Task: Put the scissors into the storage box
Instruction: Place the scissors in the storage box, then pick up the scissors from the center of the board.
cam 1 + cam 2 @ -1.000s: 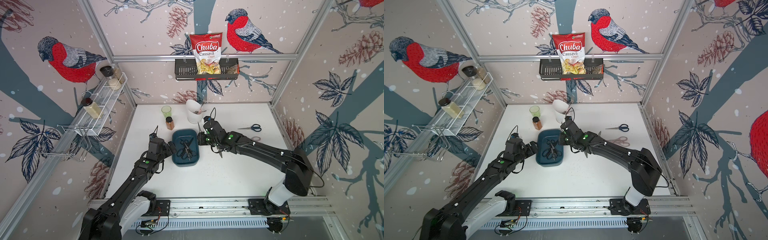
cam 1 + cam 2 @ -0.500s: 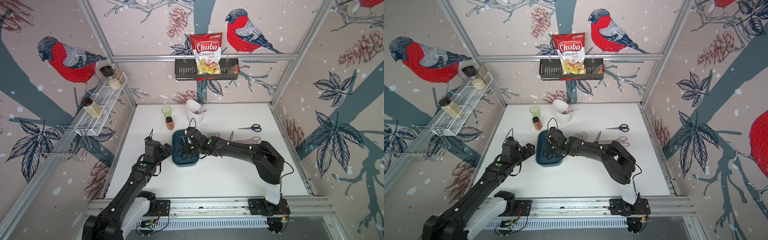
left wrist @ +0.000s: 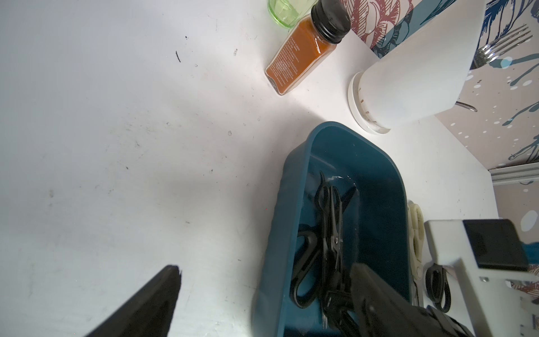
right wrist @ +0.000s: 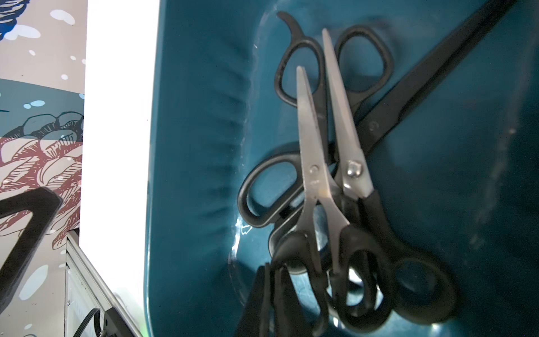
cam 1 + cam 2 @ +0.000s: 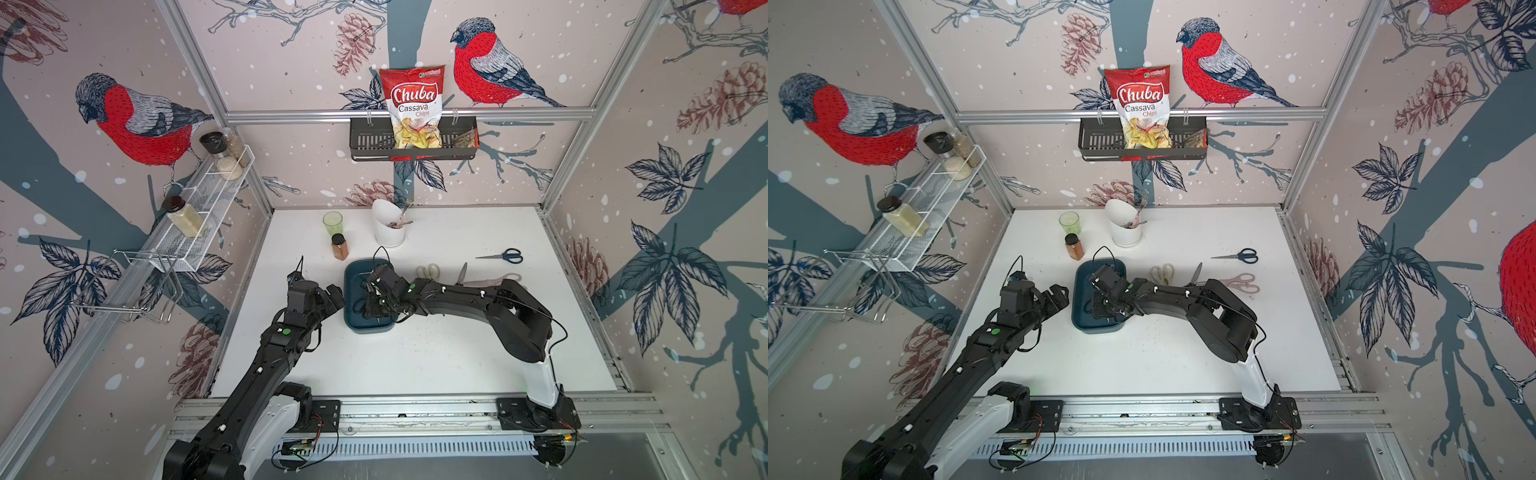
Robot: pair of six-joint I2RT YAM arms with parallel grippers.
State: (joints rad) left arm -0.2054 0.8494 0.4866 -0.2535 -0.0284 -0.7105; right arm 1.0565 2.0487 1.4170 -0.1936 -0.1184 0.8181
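Note:
The teal storage box (image 5: 370, 328) (image 5: 1096, 328) sits mid-table. Several black-handled scissors (image 4: 312, 151) lie heaped inside it. My right gripper (image 5: 368, 305) (image 4: 272, 271) is down in the box, just starting to open at a handle loop of one steel-bladed pair. My left gripper (image 5: 332, 295) (image 3: 265, 271) stands open and empty, above the table just left of the box. On the table right of the box lie cream-handled scissors (image 5: 428, 272), a pinkish pair (image 5: 498, 279) and a dark-blue-handled pair (image 5: 505, 254). A further steel blade (image 5: 462, 272) pokes out behind the right arm.
Behind the box stand a white utensil cup (image 5: 388, 228), an orange spice jar (image 5: 339, 247) and a green glass (image 5: 332, 222). A black wall basket (image 5: 370, 143) holds a chips bag. A white wire shelf (image 5: 208, 199) with jars hangs on the left wall.
My right gripper has swung left from beside the box's right rim and come down into the box with a black-handled pair. The left arm has shifted only slightly.

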